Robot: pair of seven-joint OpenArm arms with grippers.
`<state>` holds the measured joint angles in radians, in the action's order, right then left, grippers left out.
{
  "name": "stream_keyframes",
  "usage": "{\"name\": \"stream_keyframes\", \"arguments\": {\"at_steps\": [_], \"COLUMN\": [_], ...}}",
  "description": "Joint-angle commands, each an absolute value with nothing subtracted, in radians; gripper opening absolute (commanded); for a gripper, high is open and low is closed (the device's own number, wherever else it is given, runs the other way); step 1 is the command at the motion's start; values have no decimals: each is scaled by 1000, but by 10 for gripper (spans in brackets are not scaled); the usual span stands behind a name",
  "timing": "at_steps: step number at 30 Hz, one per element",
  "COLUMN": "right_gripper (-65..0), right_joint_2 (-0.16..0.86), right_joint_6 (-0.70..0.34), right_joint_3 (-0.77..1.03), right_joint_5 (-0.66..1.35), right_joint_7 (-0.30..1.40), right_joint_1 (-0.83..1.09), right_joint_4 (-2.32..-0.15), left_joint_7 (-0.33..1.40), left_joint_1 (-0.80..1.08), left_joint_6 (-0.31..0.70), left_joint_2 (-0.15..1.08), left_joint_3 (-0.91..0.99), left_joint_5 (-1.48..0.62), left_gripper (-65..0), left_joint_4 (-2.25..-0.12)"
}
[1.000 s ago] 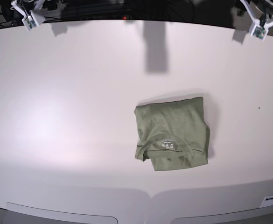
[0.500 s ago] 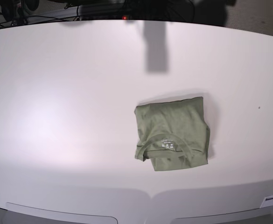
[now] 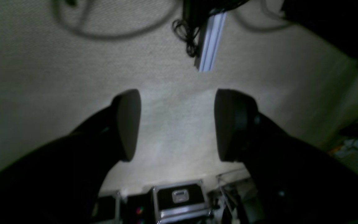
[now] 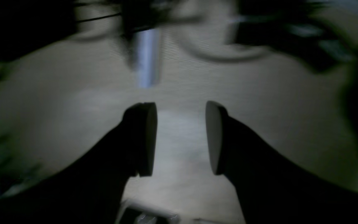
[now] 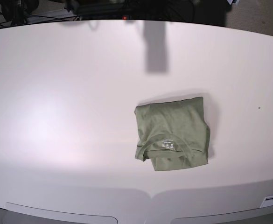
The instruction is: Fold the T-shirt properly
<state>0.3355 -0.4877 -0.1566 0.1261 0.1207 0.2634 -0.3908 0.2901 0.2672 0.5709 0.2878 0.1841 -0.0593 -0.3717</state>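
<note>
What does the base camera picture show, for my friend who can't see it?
A green T-shirt lies folded into a small, slightly rumpled square on a big white table, collar facing the camera. Only small parts of the robot arms are in this picture, at the top edge.

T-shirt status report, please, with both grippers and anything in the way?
Left gripper open, empty. Right gripper open, empty. T-shirt folded compact on table, collar up. Nothing in the way.

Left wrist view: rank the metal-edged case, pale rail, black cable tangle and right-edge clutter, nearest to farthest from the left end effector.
From the open left end effector:
1. metal-edged case, just below, bottom centre.
2. pale rail and black cable tangle, above, touching each other: too close to call.
3. clutter, far right edge.
</note>
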Motion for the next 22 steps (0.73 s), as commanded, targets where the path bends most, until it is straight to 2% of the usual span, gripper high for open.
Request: {"name": "stream_keyframes", "arguments": {"at_steps": [1, 5, 14, 19, 22], "right_gripper": [-387, -387, -387, -387, -387], "right_joint_2": [346, 345, 346, 346, 346], "right_joint_6": [-467, -435, -437, -437, -437], "right_joint_3": [-168, -192, -192, -192, -192], "right_joint_5": [113, 111, 142, 142, 141], "right_joint_7": [107, 96, 82, 15, 29], "right_joint_1": [251, 222, 213, 213, 213], "right_joint_4": [-381, -377, -380, -380, -393], "left_joint_7": [289, 232, 229, 207, 245], "left_joint_1": [263, 261, 260, 257, 247], "left_joint_6": [576, 577, 576, 576, 576], "left_joint_2": [282, 260, 255, 245, 244], "left_joint_3": [186, 186, 186, 186, 186], "left_joint_5": [-41, 38, 37, 37, 38], "left_gripper": [-281, -281, -281, -281, -281], "left_joint_4": [-369, -392, -400, -402, -401]}}
